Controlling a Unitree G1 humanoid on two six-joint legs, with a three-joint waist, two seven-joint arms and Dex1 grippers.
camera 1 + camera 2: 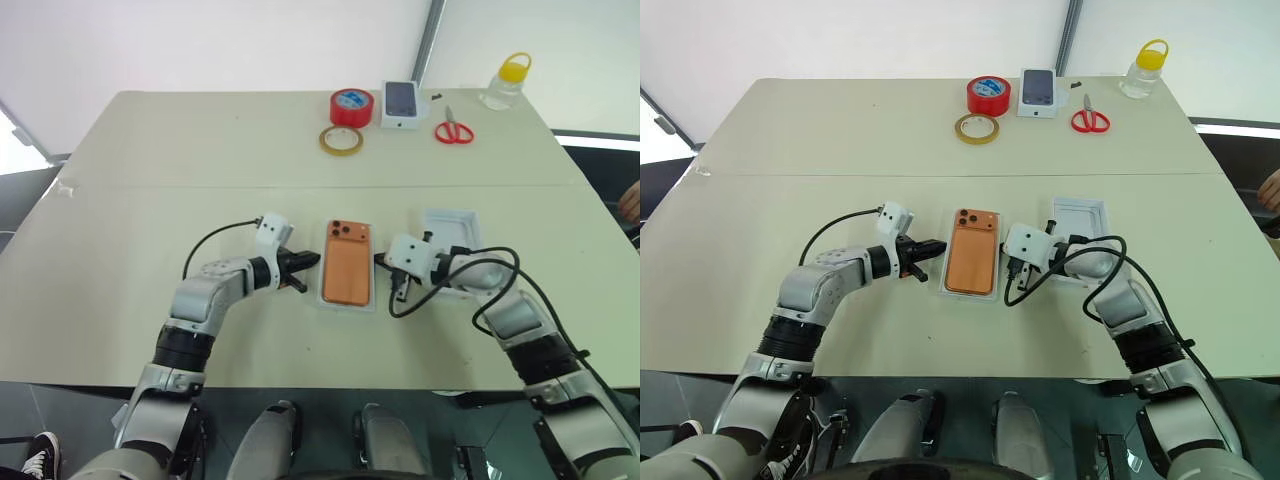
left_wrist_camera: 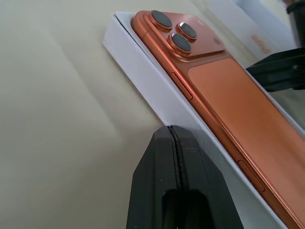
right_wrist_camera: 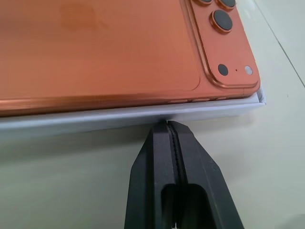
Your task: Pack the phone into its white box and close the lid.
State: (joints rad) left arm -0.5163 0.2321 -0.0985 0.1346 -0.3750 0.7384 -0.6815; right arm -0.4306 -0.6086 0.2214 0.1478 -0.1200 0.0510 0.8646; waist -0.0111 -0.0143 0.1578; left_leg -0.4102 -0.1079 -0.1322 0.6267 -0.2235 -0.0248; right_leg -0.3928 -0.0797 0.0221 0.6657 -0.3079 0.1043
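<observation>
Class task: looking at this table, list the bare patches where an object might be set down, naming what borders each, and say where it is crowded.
Free: the table's far left stretch, left of the yellow tape ring; the middle band between the far items and the phone; the near edge. Crowded: around the white box, flanked by the shut left gripper and right gripper, with the lid beside; also near the red tape and scissors.

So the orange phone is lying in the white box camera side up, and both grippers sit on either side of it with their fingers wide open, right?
Not quite. The phone does lie lenses up in the white box, with the left gripper and right gripper flanking it, but both pairs of fingers are shut, not open; the two wrist views show them pressed together.
</observation>
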